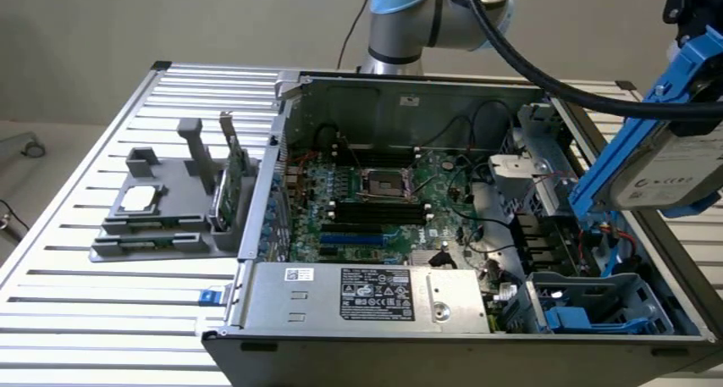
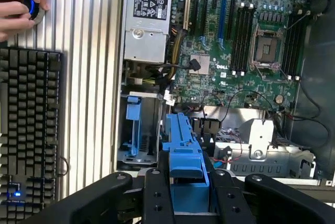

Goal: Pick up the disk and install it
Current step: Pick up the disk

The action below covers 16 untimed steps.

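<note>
The disk (image 1: 669,174), a silver-grey drive with a white label in a blue carrier (image 1: 632,133), hangs tilted in the air over the open computer case's side at the exterior view's right. My gripper (image 1: 692,31) is shut on the carrier's upper end. In the wrist view the blue carrier (image 2: 183,148) runs edge-on away from my gripper (image 2: 188,185), clamped between the black fingers (image 2: 157,198). Below the disk, an open drive bay with blue rails (image 1: 598,306) sits in the case's near corner; it also appears in the wrist view (image 2: 137,130).
The open case (image 1: 271,234) holds a motherboard (image 1: 373,192), a power supply (image 1: 361,294) and loose cables. A grey fixture (image 1: 158,209) with a small chip and an upright green card (image 1: 232,192) stands at the exterior view's left. A keyboard (image 2: 29,130) and a hand (image 2: 18,1) lie beside the case.
</note>
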{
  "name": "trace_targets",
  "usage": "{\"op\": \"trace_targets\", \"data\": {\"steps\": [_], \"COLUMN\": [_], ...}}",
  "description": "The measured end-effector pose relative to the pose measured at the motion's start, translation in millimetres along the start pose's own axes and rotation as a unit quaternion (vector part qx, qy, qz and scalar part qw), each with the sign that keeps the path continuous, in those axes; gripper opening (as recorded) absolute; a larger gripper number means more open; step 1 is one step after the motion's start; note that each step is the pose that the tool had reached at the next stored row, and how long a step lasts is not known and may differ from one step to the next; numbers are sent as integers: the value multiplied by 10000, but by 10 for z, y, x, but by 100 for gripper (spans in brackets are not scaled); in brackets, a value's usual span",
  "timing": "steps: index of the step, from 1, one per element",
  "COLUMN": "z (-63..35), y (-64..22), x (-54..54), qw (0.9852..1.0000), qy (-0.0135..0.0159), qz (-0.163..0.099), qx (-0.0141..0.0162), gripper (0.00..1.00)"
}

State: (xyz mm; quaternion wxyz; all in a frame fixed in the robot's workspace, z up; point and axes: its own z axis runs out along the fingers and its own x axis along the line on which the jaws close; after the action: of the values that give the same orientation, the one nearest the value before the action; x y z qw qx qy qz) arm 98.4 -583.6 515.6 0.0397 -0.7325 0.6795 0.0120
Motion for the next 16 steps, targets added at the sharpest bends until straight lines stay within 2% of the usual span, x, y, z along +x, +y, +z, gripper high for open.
{"op": "trace_targets", "data": {"steps": [6, 8, 11, 16], "z": [12, 35, 85, 174], "y": [18, 23, 34, 50], "x": [222, 278, 319, 342], "qw": [10000, 10000, 10000, 9998], "qy": [1, 3, 7, 27], "qz": [14, 27, 77, 199], "qx": [5, 27, 54, 62], "gripper": [33, 33, 33, 33]}}
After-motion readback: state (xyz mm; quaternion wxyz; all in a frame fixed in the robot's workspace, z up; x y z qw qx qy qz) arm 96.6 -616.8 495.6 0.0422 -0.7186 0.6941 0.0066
